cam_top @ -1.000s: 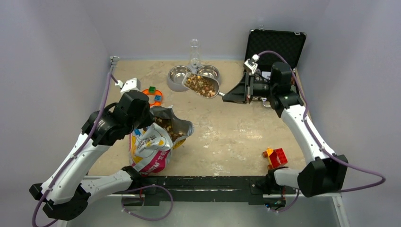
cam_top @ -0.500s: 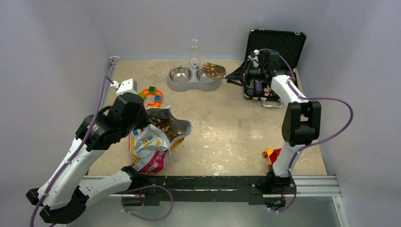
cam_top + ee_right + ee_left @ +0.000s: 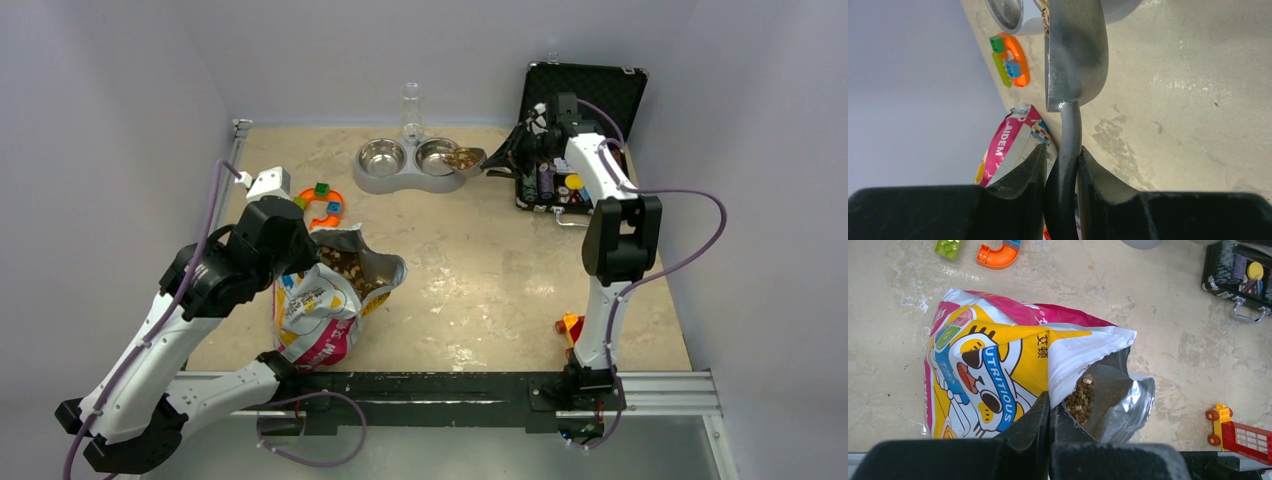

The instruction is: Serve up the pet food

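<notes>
The pet food, brown kibble (image 3: pixel 350 268), fills the open printed foil bag (image 3: pixel 318 312); it also shows in the left wrist view (image 3: pixel 1079 401). My left gripper (image 3: pixel 316 248) is shut on the bag's rim (image 3: pixel 1064 367), as the left wrist view (image 3: pixel 1049 409) shows. My right gripper (image 3: pixel 512 157) is shut on the dark handle (image 3: pixel 1067 145) of a metal scoop (image 3: pixel 1075 50). The scoop (image 3: pixel 470 158) holds kibble (image 3: pixel 461 158) and is tipped sideways at the right rim of the right bowl (image 3: pixel 436 154) of a double steel bowl stand (image 3: pixel 392 182). The left bowl (image 3: pixel 380 155) looks empty.
An open black case of poker chips (image 3: pixel 556 185) lies right behind my right gripper. An orange toy with coloured bricks (image 3: pixel 325 203) lies left of the bowls. A clear bottle (image 3: pixel 411 110) stands behind the bowls. A red and yellow brick toy (image 3: pixel 570 326) sits near the front right.
My right gripper has carried the loaded scoop back and right, from above the bowls to the right bowl's rim, and rolled it sideways. The left gripper and bag have barely moved.
</notes>
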